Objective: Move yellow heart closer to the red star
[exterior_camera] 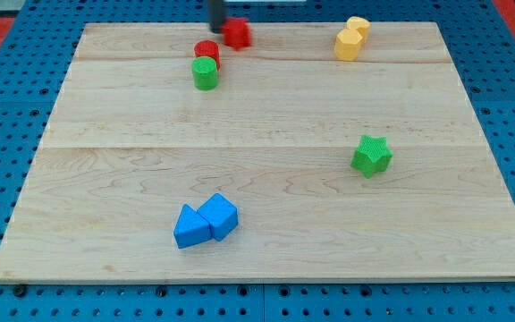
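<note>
Heart (351, 39), yellow, sits at the counter's (257, 188) top right, well apart from the red star (236, 33). Rod tip (216, 25) rests just left of the star; no jaws exist. Likely light, hard, slippery: push its right side.

brightness: bright, even, no dim corners
source: overhead and diffuse, direction unclear
shadows: short, soft, tight under each block, e.g. green star (371, 155)
glare: none on the wooden board (266, 116), grain readable
blur: rod (215, 12) at the view's top smeared; red star (236, 33) beside it soft
sharpness: fairly good overall, most block edges crisp
distortion: board edges converge toward the view's top
</note>
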Controlling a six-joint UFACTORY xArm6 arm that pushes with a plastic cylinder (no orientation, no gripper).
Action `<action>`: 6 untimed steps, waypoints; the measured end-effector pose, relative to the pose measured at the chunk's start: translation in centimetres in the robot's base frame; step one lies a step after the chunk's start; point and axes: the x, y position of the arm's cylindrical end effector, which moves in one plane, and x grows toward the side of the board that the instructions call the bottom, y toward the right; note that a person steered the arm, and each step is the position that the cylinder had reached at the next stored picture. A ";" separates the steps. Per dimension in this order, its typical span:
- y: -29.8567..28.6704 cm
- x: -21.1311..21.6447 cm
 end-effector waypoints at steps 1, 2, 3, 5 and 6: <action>1.5 1.5; 1.7 2.7; 6.6 7.3; 24.7 6.8; 25.8 -1.1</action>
